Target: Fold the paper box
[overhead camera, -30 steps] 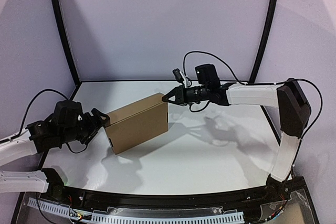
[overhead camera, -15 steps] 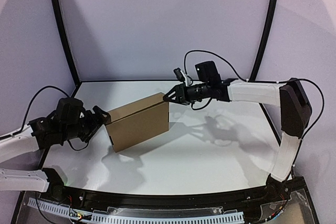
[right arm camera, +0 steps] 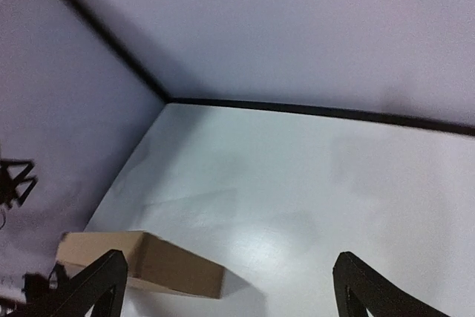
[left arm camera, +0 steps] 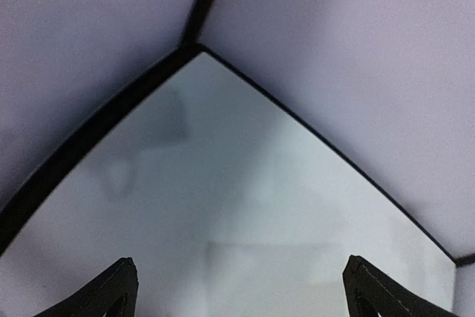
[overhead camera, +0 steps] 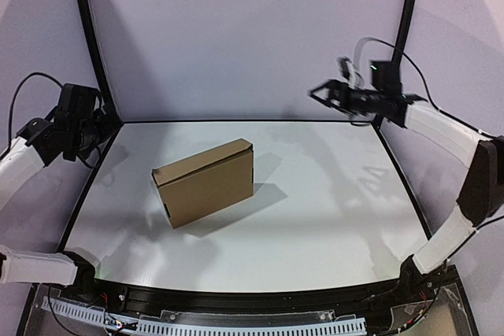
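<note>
White table [overhead camera: 331,218] carrying the paper box [overhead camera: 205,182] left of centre, long axis rising toward upper right, well apart from wide-spread left claw [left arm camera: 241,260] and right claw [right arm camera: 230,256], left seemingly nearer.

Uneven light across my feeds.
The box [overhead camera: 205,182] throws a faint shadow toward 3 o'clock on the table [overhead camera: 331,226]; the right gripper [overhead camera: 324,94] looks motion-blurred at 1 o'clock.
</note>
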Tool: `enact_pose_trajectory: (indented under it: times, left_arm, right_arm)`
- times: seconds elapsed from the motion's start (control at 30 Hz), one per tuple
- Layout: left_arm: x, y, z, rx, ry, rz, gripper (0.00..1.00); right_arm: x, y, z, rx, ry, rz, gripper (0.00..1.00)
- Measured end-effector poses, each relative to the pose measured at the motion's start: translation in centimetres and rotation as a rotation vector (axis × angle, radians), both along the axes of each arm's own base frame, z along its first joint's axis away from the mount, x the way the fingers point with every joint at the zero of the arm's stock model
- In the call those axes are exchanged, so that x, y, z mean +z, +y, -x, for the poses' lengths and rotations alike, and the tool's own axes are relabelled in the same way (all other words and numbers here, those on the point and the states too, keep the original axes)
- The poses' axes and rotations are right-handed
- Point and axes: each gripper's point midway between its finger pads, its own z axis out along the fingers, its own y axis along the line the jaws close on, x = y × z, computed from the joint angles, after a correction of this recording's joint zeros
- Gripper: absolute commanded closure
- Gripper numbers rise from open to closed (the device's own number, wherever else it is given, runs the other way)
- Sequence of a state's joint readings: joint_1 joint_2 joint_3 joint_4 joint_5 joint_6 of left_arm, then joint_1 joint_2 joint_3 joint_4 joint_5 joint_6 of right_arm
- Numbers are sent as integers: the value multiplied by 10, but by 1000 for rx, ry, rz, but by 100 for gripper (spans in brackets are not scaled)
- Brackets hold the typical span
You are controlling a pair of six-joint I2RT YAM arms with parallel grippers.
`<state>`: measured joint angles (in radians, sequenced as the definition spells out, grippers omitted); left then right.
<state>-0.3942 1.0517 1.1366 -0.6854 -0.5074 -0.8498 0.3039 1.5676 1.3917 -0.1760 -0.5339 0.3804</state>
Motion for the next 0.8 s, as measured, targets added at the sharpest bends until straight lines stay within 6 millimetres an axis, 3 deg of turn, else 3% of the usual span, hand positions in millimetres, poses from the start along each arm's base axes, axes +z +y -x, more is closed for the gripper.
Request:
enact_pose_trajectory:
  times: [0.07,0.1,0.13,0.2,0.33,0.4,0.53,0.63,0.7,0.8]
  left_arm:
    - [-20,22,-1,56,52,-26,1]
    - [-29,26,0,55,74,-30,1]
    - [-38,25,1,38,94,-28,1]
    - [-53,12,-1,-45,109,-2,1]
    - [-61,-34,-19,-266,102,89,1]
    - [-67,-58,-33,-371,106,130,1]
    - [-101,-116,-52,-613,170,210,1]
    - [-123,-165,-44,-805,244,210,1]
    - [-118,-196,-35,-925,241,194,1]
    - [-102,-224,-19,-1062,201,177,1]
  right_arm:
    - [-32,-51,-11,-132,50,-8,2]
    - [-49,-66,-12,-171,81,-9,2]
    - [-65,-75,-10,-194,117,-7,2]
    - [-87,-70,-1,-180,179,-7,2]
    - [-81,-48,11,-105,178,-29,2]
    - [-74,-46,14,-94,163,-36,2]
    - [-70,-46,17,-86,157,-39,2]
    - [-76,-45,20,-75,176,-38,2]
    - [-83,-45,24,-72,196,-34,2]
    - [-96,-47,33,-71,230,-26,2]
